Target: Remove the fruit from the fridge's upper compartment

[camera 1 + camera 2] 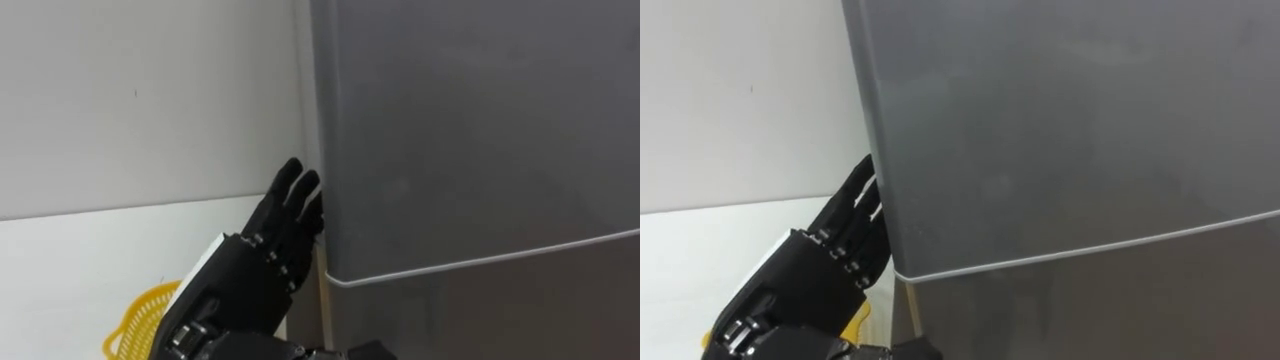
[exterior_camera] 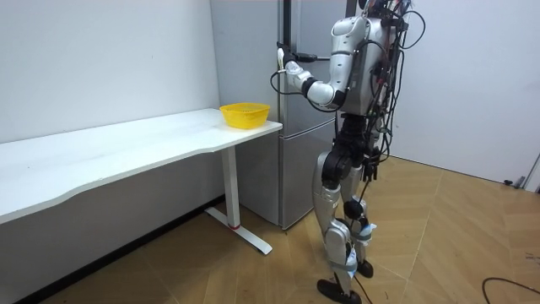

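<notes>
the left hand [image 1: 255, 270] has straight, close fingers [image 1: 291, 195], with the upper fridge door [image 1: 470, 130] edge just at their tips, probably to pull it open.

Light: bright, even, falling from above. Fridge [image 1: 480, 130]: broad dull sheen across the grey door (soft, with a blurred outline). Wall [image 1: 150, 90]: flat white, shading darker beside the fridge. Table [image 2: 126, 152]: top brightly lit, dim shadow on the wall below it.
</notes>
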Controlling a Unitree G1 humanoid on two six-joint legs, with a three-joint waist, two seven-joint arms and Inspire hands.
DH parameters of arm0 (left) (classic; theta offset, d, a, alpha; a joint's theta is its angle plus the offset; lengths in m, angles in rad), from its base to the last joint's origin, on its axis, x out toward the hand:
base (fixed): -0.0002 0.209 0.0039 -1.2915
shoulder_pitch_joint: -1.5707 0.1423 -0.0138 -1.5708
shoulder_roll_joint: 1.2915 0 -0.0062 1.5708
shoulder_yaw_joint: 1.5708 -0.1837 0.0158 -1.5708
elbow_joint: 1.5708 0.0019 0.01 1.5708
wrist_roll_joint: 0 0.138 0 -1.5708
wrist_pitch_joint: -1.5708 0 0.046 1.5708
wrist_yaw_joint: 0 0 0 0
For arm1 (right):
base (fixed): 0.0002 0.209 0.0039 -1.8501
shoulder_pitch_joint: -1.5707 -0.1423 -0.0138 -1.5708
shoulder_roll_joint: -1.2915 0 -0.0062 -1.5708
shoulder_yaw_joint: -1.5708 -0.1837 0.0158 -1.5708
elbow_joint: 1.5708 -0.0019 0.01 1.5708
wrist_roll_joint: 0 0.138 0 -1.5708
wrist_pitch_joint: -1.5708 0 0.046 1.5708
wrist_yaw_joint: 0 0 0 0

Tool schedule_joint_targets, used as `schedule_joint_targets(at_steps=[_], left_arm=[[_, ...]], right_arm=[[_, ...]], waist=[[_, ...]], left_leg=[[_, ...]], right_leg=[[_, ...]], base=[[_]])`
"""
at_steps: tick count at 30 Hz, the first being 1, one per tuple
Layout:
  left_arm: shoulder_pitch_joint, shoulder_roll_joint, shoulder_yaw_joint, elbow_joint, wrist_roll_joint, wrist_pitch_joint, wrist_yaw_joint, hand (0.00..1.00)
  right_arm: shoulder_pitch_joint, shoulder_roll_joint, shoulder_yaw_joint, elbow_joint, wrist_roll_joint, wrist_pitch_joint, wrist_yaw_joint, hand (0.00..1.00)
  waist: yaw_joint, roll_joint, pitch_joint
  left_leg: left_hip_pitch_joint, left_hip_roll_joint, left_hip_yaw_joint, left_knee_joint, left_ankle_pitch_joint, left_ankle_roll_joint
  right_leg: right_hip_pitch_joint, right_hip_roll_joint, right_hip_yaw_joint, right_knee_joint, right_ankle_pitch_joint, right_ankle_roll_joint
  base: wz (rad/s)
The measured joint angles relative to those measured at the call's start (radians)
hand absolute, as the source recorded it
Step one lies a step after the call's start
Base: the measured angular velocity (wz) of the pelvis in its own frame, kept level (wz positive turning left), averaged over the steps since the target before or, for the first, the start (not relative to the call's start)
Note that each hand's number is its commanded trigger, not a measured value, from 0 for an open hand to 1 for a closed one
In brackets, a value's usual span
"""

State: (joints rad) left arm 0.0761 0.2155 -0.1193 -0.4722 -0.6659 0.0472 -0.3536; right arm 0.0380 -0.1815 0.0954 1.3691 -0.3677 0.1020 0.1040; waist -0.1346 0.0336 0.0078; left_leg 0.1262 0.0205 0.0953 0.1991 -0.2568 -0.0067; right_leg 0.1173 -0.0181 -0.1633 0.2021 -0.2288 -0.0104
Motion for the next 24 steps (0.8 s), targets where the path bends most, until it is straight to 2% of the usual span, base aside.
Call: schedule_joint_targets(at_steps=[6,7,8,9,14,19,20,21,22,23,24], left_arm=[[-0.001,0.000,0.000,0.000,0.000,0.000,-0.005,0.00],[-0.002,0.004,0.000,0.000,-0.001,0.000,-0.005,0.08],[-0.003,0.006,0.000,0.000,-0.001,0.000,-0.005,0.45],[-0.005,0.010,0.000,0.000,0.000,0.000,-0.004,1.00],[-0.005,0.019,0.004,0.001,0.000,0.000,0.000,1.00],[-0.021,0.018,0.021,0.002,0.000,0.009,0.023,1.00],[-0.023,0.017,0.021,0.002,-0.001,0.010,0.023,0.93],[-0.026,0.017,0.016,0.002,-0.010,0.007,0.010,0.79],[-0.027,0.027,0.015,0.001,-0.025,0.000,-0.015,0.55],[-0.028,0.032,0.012,0.001,-0.033,-0.001,-0.018,0.00],[-0.034,0.032,0.000,0.001,-0.042,-0.003,-0.020,0.00]], right_arm=[[0.000,-0.010,0.000,0.002,0.000,0.000,0.010,0.00],[0.000,-0.011,0.000,0.003,0.000,0.001,0.010,0.00],[0.000,-0.011,0.000,0.003,0.000,0.001,0.010,0.00],[0.001,-0.011,0.000,0.003,0.000,0.001,0.012,0.00],[0.004,-0.011,0.000,0.003,-0.002,0.007,0.017,0.00],[0.014,-0.012,0.000,0.005,-0.010,0.009,0.015,0.00],[0.016,-0.012,0.000,0.005,-0.011,0.009,0.015,0.00],[0.019,-0.012,0.000,0.005,-0.016,0.009,0.015,0.00],[0.023,-0.012,0.000,0.005,-0.023,0.009,0.015,0.00],[0.023,-0.012,0.000,0.005,-0.027,0.010,0.015,0.00],[0.022,-0.012,0.000,0.005,-0.032,0.011,0.014,0.00]], waist=[[-0.003,-0.001,-0.0002],[-0.004,-0.001,-0.0002],[-0.005,-0.001,-0.0002],[-0.005,-0.001,-0.0002],[-0.007,-0.001,-0.0001],[-0.009,0.000,-0.0002],[-0.009,0.000,-0.0002],[-0.009,0.000,-0.0003],[-0.009,0.001,-0.0003],[-0.009,0.001,0.0000],[-0.009,0.001,0.0000]], left_leg=[[0.001,-0.001,0.005,0.001,0.000,0.000],[0.001,-0.001,0.005,0.001,0.000,0.000],[0.001,-0.001,0.005,0.001,0.000,0.000],[0.001,-0.001,0.006,0.001,0.000,0.000],[0.001,-0.001,0.009,0.001,0.000,0.000],[0.000,-0.001,0.016,0.001,0.000,0.000],[0.000,-0.002,0.017,0.001,0.000,0.000],[0.000,-0.002,0.019,0.001,0.000,0.000],[0.000,-0.002,0.020,0.001,0.000,0.000],[0.000,-0.002,0.021,0.001,0.000,0.000],[0.000,-0.003,0.026,0.001,0.000,0.000]], right_leg=[[-0.005,0.001,0.024,0.000,0.001,0.002],[-0.005,0.001,0.024,0.000,0.002,0.002],[-0.005,0.001,0.024,0.000,0.002,0.002],[-0.005,0.000,0.024,0.000,0.002,0.003],[-0.005,0.001,0.027,0.000,0.002,0.003],[-0.009,0.002,0.059,0.001,0.005,0.005],[-0.009,0.002,0.063,0.001,0.006,0.006],[-0.009,0.003,0.075,0.001,0.008,0.006],[-0.009,0.003,0.083,0.001,0.011,0.009],[-0.009,0.003,0.083,0.001,0.013,0.010],[-0.009,0.001,0.085,0.001,0.015,0.010]], base=[[0.00],[0.00],[0.00],[0.00],[0.00],[-0.01],[0.00],[0.03],[0.06],[0.07],[0.00]])
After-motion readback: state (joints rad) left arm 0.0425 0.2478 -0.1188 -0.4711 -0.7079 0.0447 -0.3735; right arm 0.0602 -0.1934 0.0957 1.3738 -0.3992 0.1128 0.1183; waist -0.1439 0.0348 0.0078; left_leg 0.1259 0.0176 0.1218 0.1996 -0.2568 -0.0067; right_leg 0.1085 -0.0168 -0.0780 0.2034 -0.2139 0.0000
